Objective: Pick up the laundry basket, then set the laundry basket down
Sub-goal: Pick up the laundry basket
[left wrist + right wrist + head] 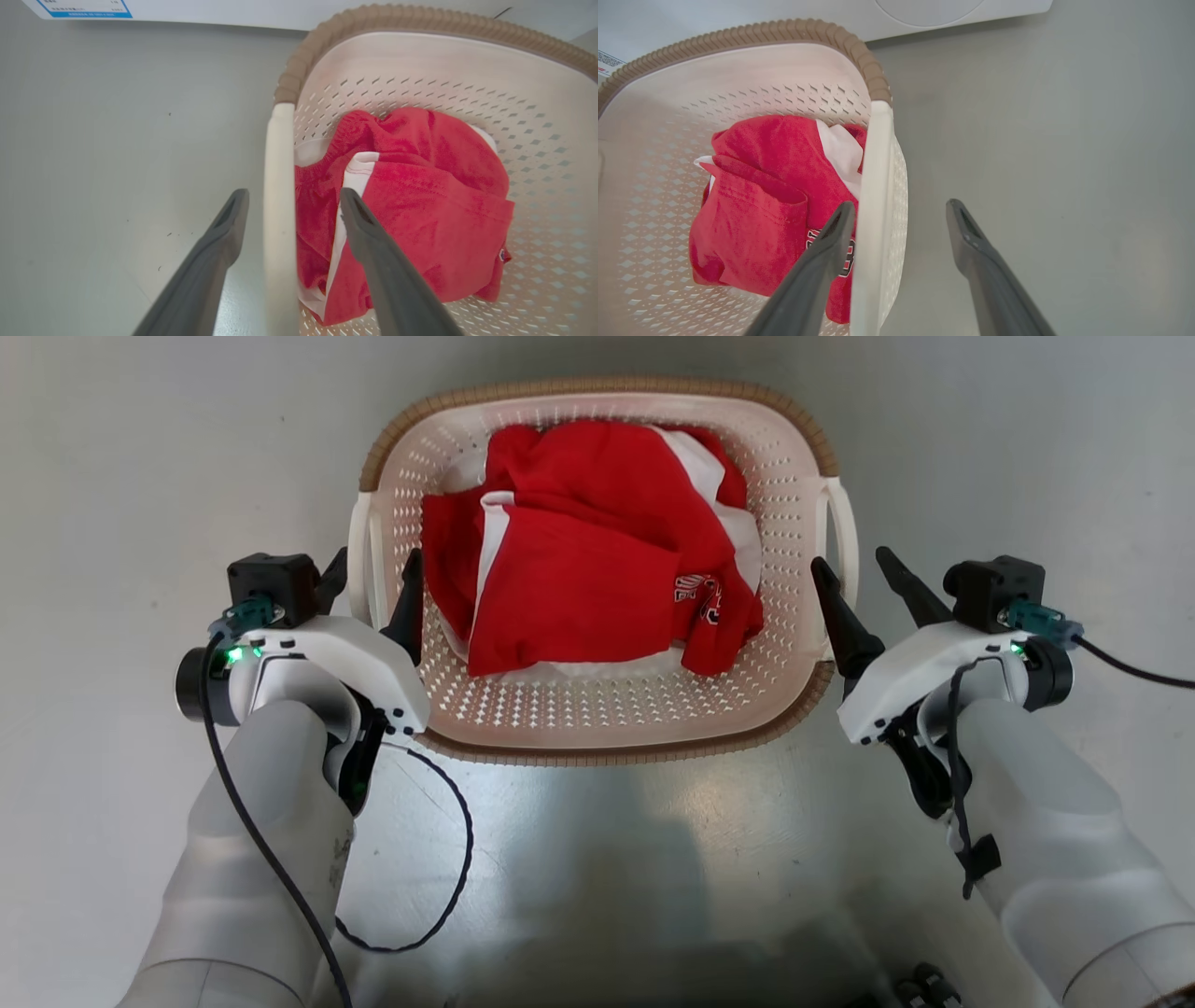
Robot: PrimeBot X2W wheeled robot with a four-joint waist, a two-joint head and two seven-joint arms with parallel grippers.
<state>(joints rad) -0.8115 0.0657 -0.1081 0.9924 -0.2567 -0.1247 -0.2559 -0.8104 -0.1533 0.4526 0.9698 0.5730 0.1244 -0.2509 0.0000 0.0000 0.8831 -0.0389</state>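
The laundry basket [597, 709] stands on the grey floor, cream and perforated with a tan rim, holding red and white clothes [583, 583]. My left gripper [372, 588] is open and straddles the basket's left loop handle [359, 546]: one finger is outside, the other inside over the clothes. In the left wrist view the handle [279, 186] runs between the fingers of the left gripper [293, 197] without being clamped. My right gripper [861, 577] is open astride the right handle [845, 527]. In the right wrist view that handle [874, 177] sits close to the inner finger of the right gripper [901, 206].
A white washer front [934, 9] stands just beyond the basket, with a blue-edged label [84, 7] on it. Grey floor [112, 476] lies on both sides. A black cable [448, 859] loops from my left wrist near the basket's front rim.
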